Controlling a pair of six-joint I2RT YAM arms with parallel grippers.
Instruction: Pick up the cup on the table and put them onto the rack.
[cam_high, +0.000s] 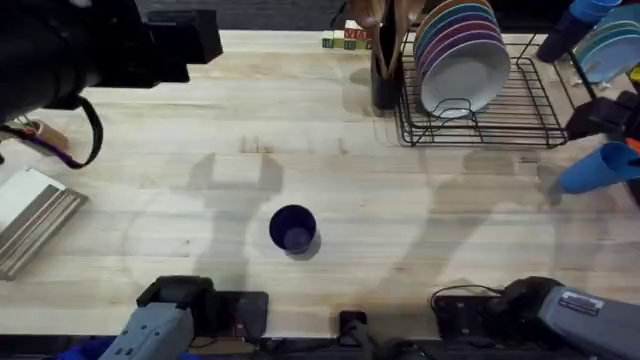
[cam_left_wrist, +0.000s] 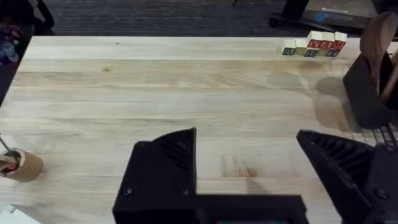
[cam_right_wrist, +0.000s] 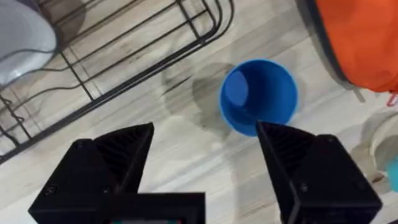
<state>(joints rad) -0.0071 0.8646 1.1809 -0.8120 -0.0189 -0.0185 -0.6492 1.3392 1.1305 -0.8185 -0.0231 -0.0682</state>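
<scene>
Round navy cup (cam_high: 293, 229), black wire rack (cam_high: 480, 110)

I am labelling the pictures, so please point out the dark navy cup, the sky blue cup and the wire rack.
dark navy cup (cam_high: 293, 229), overhead view, on its open mouth.
sky blue cup (cam_right_wrist: 259, 96), right wrist view, on its inside floor.
wire rack (cam_high: 520, 110), overhead view, on the bare wire floor beside the plates.
</scene>
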